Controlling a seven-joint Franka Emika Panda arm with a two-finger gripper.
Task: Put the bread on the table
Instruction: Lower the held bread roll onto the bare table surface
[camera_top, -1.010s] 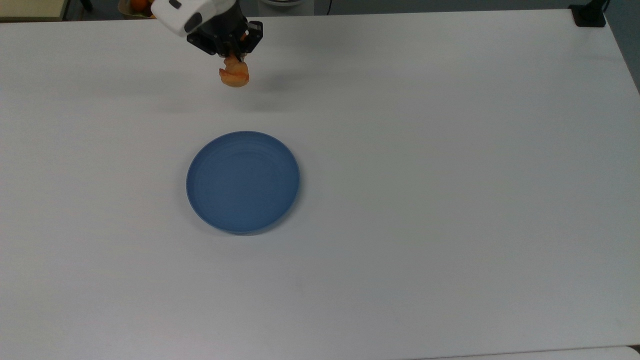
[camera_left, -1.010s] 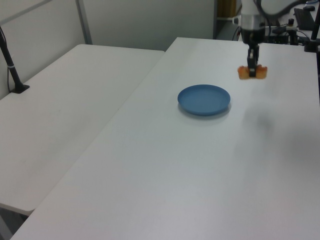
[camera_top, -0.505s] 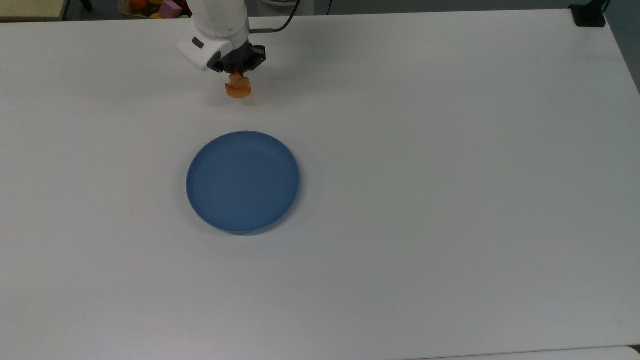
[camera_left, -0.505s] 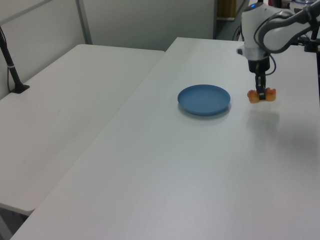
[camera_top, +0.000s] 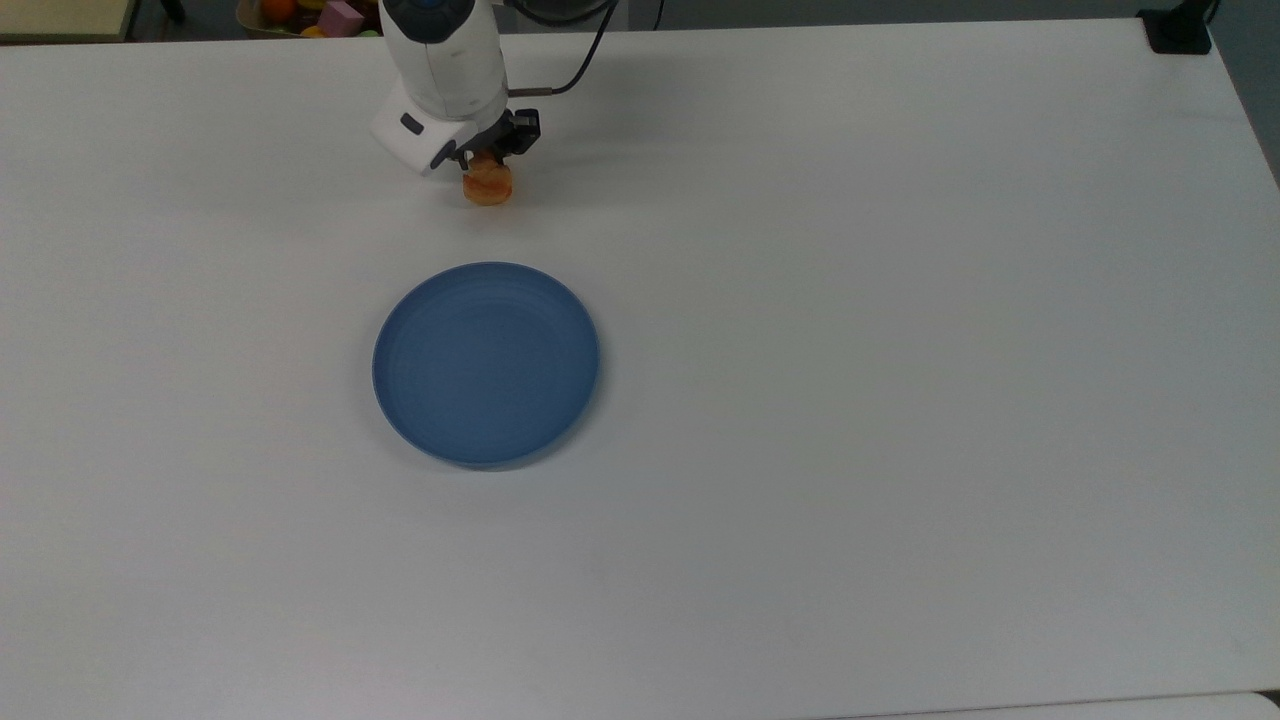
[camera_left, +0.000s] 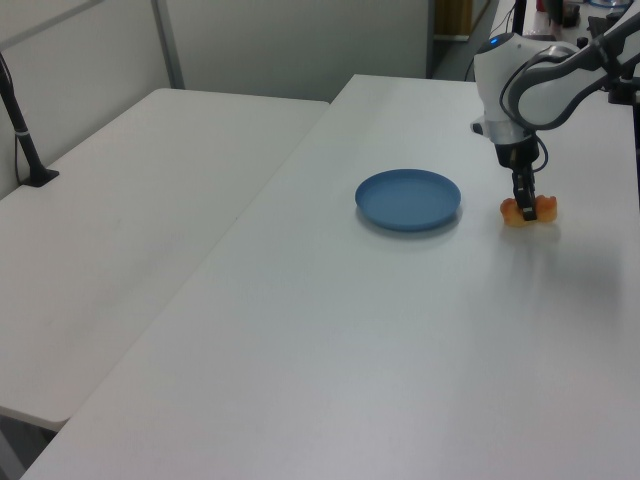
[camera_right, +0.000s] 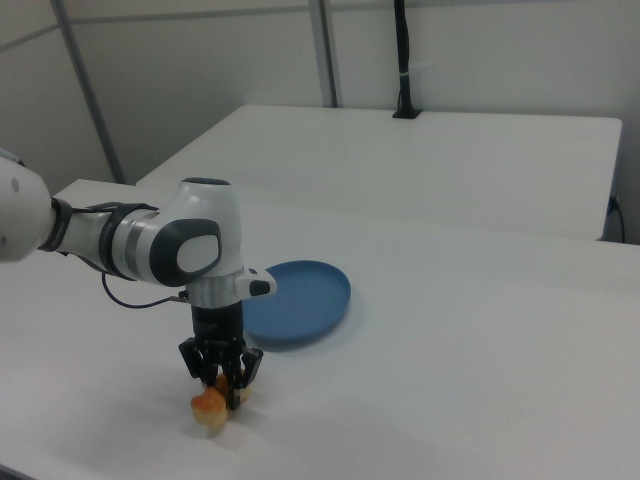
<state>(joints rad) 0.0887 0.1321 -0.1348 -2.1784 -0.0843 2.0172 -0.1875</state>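
The bread is a small golden-orange loaf, down at the surface of the white table. It sits just beyond the far rim of the blue plate in the top view. My gripper points straight down over it, fingers opening around the bread's middle. Whether the loaf rests fully on the table or hovers just above it, I cannot tell. The white arm body hides the bread's far end in the top view.
An empty blue plate lies near the table's middle. A second white table adjoins, with a black post. A black clamp sits at the top view's right corner.
The gripper has come down with the bread, from well above the table to table level, shifting slightly toward the plate in the top view. The plate has stayed put.
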